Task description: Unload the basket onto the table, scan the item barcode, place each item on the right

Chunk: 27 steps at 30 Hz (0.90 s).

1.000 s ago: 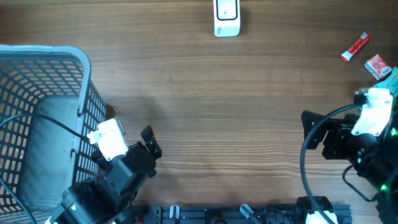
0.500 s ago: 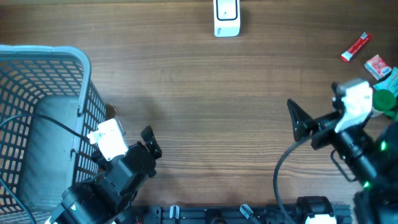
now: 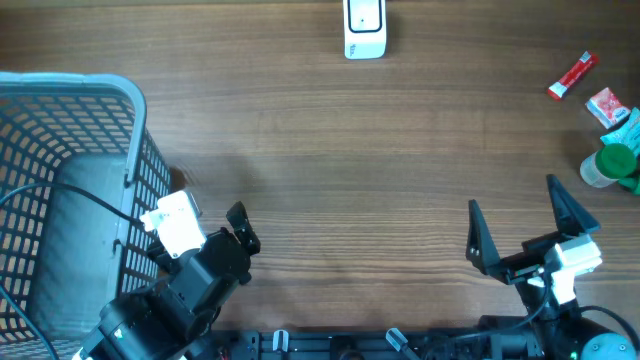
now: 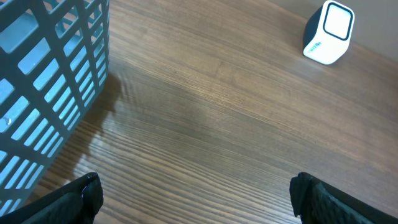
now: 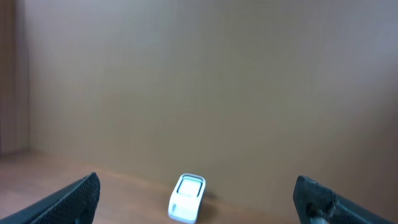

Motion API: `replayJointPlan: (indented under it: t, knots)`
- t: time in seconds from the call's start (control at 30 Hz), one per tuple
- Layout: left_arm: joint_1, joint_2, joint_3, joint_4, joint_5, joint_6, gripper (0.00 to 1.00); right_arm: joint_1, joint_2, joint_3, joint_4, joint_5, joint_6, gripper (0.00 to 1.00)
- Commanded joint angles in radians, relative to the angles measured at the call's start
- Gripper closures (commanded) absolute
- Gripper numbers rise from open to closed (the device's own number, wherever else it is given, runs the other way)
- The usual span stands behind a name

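The right gripper stands with its two fingers spread wide and nothing between them. They hang high over the table, close to the near edge. The items lie off to the outer side of these fingers and farther forward. A green bottle is the nearest, just beyond the outer fingertip. A red packet lies ahead of it and a red tube farther ahead again. None of them touches the gripper. No barcode can be read on any of them at this size.

The scanner stands far ahead of the fingers, at the far edge of the table. In the right wrist view it sits between the two fingertips, well apart from both, with a plain wall behind it.

The left gripper is also wide apart and holds nothing. In its wrist view only bare wood lies between its fingers. The basket rises just ahead of the left finger, close beside it. The scanner shows far ahead of the right finger.
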Motion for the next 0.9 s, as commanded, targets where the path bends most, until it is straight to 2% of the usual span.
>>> replayJointPlan:
  t: [0.0, 0.23, 0.5, 0.7, 0.87]
  knots:
    - [-0.006, -0.002, 0.003, -0.002, -0.016, -0.008, 0.0, -0.005, -0.026, -0.072, 0.088, -0.029, 0.0, 0.0]
    - [-0.006, -0.002, 0.003, -0.002, -0.016, -0.008, 0.0, -0.005, -0.026, -0.21, 0.154, -0.015, -0.001, 0.0]
    - [-0.006, -0.002, 0.003, -0.002, -0.016, -0.008, 0.0, -0.006, -0.027, -0.439, 0.398, -0.004, 0.035, 0.0]
    - [-0.006, -0.002, 0.003, -0.002, -0.016, -0.008, 0.0, -0.006, -0.027, -0.438, 0.361, 0.045, 0.037, 0.0]
    - [-0.006, -0.002, 0.003, -0.002, -0.016, -0.008, 0.0, -0.006, -0.027, -0.438, 0.203, 0.108, 0.034, 0.0]
